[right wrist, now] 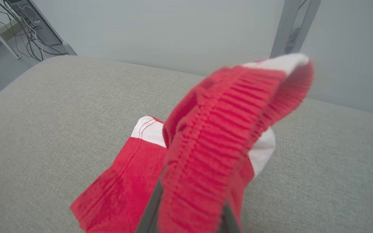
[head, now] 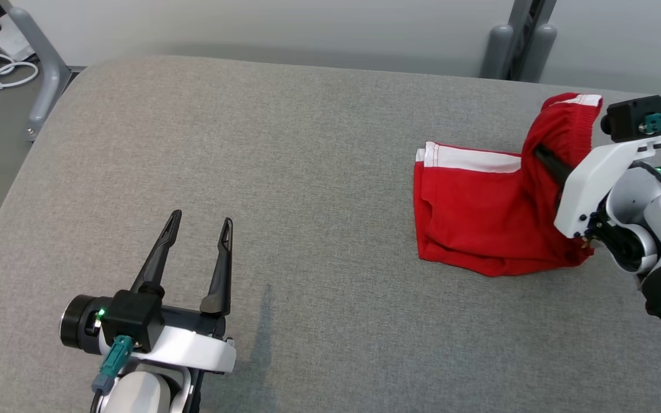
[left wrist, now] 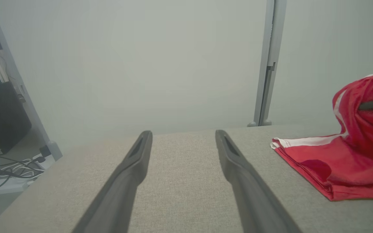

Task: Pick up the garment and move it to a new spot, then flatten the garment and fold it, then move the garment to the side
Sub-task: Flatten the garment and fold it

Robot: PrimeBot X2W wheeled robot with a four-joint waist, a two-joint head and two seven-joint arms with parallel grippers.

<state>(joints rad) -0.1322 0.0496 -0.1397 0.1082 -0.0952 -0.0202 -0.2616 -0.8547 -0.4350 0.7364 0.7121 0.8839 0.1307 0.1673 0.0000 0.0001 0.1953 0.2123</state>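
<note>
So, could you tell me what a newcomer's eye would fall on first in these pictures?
The bright red garment with white trim stands out at the right of the grey padded table, one ribbed end raised off the surface. The right gripper, jaws shut on that end, holds it up. At the lower left, the left gripper hovers with jaws wide open, holding nothing.

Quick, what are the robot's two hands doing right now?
Left gripper: open, holding nothing.
Right gripper: shut on the red cloth garment with white trim, one end raised.
</note>
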